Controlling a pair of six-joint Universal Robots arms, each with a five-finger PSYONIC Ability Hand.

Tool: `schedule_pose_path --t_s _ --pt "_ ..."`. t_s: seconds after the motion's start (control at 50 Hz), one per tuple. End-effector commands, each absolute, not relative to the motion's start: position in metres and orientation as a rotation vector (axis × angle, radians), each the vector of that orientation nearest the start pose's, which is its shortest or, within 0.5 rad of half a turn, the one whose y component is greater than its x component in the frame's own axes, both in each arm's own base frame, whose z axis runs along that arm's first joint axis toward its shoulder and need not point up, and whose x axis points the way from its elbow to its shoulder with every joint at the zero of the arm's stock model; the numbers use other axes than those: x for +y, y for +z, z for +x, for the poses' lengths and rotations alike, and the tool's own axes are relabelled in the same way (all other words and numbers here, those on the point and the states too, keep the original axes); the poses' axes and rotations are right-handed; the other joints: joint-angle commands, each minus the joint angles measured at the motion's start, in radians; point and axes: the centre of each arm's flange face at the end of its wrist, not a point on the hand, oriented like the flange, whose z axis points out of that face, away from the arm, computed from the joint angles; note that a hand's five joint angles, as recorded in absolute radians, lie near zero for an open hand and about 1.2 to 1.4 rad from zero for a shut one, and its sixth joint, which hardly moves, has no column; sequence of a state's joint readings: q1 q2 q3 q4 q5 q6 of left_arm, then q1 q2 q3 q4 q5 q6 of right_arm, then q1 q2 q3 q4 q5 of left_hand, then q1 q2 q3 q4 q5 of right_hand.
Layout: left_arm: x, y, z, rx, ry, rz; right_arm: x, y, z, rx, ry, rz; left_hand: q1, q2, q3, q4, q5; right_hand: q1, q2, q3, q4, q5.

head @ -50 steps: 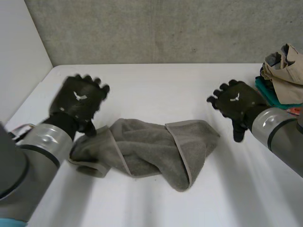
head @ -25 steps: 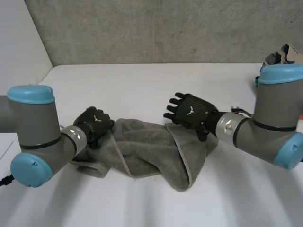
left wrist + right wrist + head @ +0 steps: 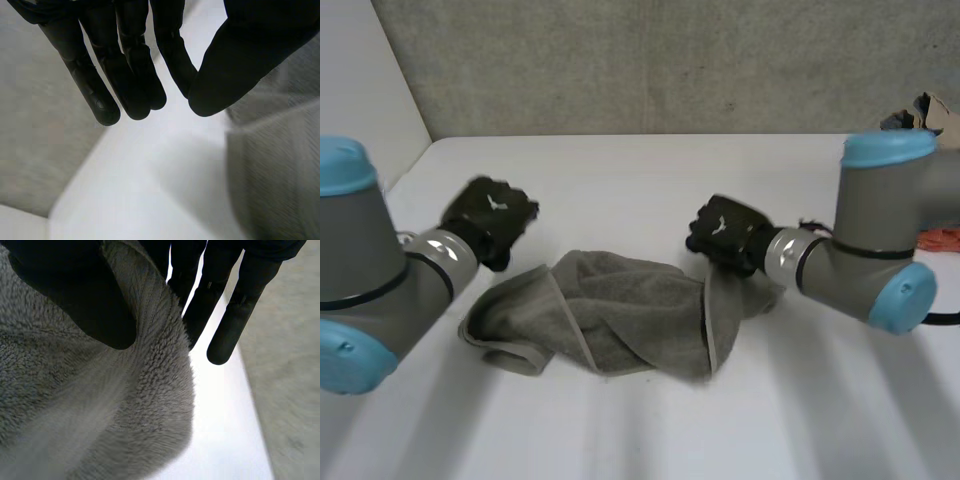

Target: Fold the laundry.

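Fingers [image 3: 235, 315] and thumb of the right hand [image 3: 725, 232] pinch one end of the crumpled grey terry towel [image 3: 620, 315] in the middle of the white surface [image 3: 620, 170], while the left hand [image 3: 490, 215] hangs slack and empty by the other, so pulling now may drag the bunch instead of spreading it.

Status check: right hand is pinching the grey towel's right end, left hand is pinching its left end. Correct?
Not quite: the left hand isn't pinching anything. The left wrist view shows its fingers closed and empty above the white table, with the grey towel lying beside it. The rest holds: the right hand is pinching the towel's right end, with its thumb on the cloth.
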State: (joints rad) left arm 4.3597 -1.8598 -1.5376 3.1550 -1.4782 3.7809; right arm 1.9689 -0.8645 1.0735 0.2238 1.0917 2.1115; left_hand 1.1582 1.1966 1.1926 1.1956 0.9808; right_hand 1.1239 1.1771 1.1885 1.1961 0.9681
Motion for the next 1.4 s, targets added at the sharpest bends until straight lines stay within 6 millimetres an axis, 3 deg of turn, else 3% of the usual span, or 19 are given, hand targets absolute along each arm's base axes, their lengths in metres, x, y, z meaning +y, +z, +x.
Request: schedule_pose_path --t_s 0.02,0.06,0.08,0.1,0.12,0.22,0.3,0.44,0.54,0.68,0.76,0.82,0.9,1.0,1.08,1.16,1.24,1.36,1.4 --pt "-0.251 0.254 -0.240 2.040 -1.991 1.117 -0.286 0.231 0.289 1.790 -1.849 -1.872 0.238 0.200 0.204 0.201 0.241 0.272 0.219 0.208 0.200 0.254" --pt "-0.248 0.249 -0.240 2.049 -1.985 1.121 -0.283 0.236 0.280 1.814 -1.856 -1.857 0.238 0.200 0.204 0.201 0.241 0.272 0.219 0.208 0.200 0.254" --pt "-0.248 0.248 -0.240 2.049 -1.985 1.123 -0.281 0.237 0.270 1.851 -1.848 -1.848 0.018 -0.021 -0.017 -0.020 0.020 0.272 0.219 0.208 0.200 0.254" --pt "-0.245 0.242 -0.242 2.051 -1.987 1.137 -0.279 0.238 0.267 1.861 -1.844 -1.846 -0.543 -0.581 -0.577 -0.580 -0.540 0.272 0.219 0.208 0.200 0.254" --pt "-0.245 0.240 -0.243 2.046 -1.994 1.141 -0.276 0.237 0.265 1.865 -1.836 -1.846 -0.618 -0.656 -0.652 -0.655 -0.615 0.272 0.219 0.208 0.200 0.254" --pt "-0.259 0.212 -0.250 2.093 -1.956 1.207 -0.262 0.233 0.258 1.882 -1.794 -1.845 -0.642 -0.681 -0.677 -0.680 -0.640 0.272 0.219 0.208 0.200 0.254" --pt "-0.276 0.185 -0.258 2.157 -1.893 1.259 -0.258 0.232 0.256 1.886 -1.789 -1.841 -0.633 -0.672 -0.668 -0.671 -0.631 0.272 0.219 0.208 0.200 0.254" --pt "-0.287 0.153 -0.263 2.247 -1.795 1.315 -0.256 0.237 0.253 1.904 -1.807 -1.808 -0.607 -0.646 -0.642 -0.645 -0.604 0.272 0.219 0.208 0.200 0.254" --pt "-0.289 0.139 -0.266 2.320 -1.722 1.377 -0.259 0.238 0.249 1.943 -1.806 -1.741 -0.364 -0.403 -0.399 -0.402 -0.362 0.272 0.219 0.208 0.200 0.254" --pt "-0.288 0.140 -0.267 2.340 -1.694 1.403 -0.275 0.241 0.234 2.023 -1.846 -1.663 0.237 0.199 0.203 0.200 0.240 0.272 0.219 0.208 0.200 0.254" --pt "-0.288 0.146 -0.267 2.324 -1.710 1.388 -0.282 0.247 0.224 2.087 -1.881 -1.636 0.238 0.200 0.204 0.201 0.241 0.272 0.219 0.208 0.200 0.254" --pt "-0.287 0.176 -0.264 2.259 -1.801 1.331 -0.280 0.256 0.220 2.111 -1.916 -1.627 0.238 0.200 0.204 0.201 0.241 0.272 0.219 0.208 0.200 0.254" --pt "-0.279 0.227 -0.248 2.138 -1.917 1.191 -0.267 0.284 0.211 2.155 -1.987 -1.604 0.238 0.200 0.204 0.201 0.241 0.272 0.219 0.208 0.200 0.254" --pt "-0.247 0.290 -0.227 1.970 -2.070 1.006 -0.251 0.312 0.196 2.224 -2.009 -1.600 0.238 0.200 0.204 0.201 0.241 0.272 0.219 0.208 0.200 0.254" --pt "-0.218 0.311 -0.216 1.940 -2.128 0.959 -0.245 0.319 0.178 2.324 -1.930 -1.665 0.238 0.200 0.204 0.201 0.241 0.272 0.219 0.208 0.200 0.254" --pt "-0.201 0.304 -0.210 2.023 -2.052 0.988 -0.242 0.315 0.168 2.372 -1.863 -1.761 0.238 0.200 0.204 0.201 0.241 0.272 0.219 0.208 0.200 0.254" --pt "-0.203 0.278 -0.211 2.144 -1.914 1.035 -0.244 0.299 0.170 2.395 -1.767 -1.791 0.238 0.200 0.204 0.201 0.241 0.272 0.219 0.208 0.200 0.254" --pt "-0.238 0.227 -0.221 2.284 -1.719 1.099 -0.268 0.246 0.189 2.409 -1.498 -1.857 0.238 0.200 0.204 0.201 0.241 0.272 0.219 0.208 0.200 0.254" --pt "-0.263 0.216 -0.228 2.273 -1.718 1.081 -0.278 0.242 0.197 2.413 -1.519 -1.882 0.238 0.200 0.204 0.201 0.241 0.272 0.219 0.208 0.200 0.254"
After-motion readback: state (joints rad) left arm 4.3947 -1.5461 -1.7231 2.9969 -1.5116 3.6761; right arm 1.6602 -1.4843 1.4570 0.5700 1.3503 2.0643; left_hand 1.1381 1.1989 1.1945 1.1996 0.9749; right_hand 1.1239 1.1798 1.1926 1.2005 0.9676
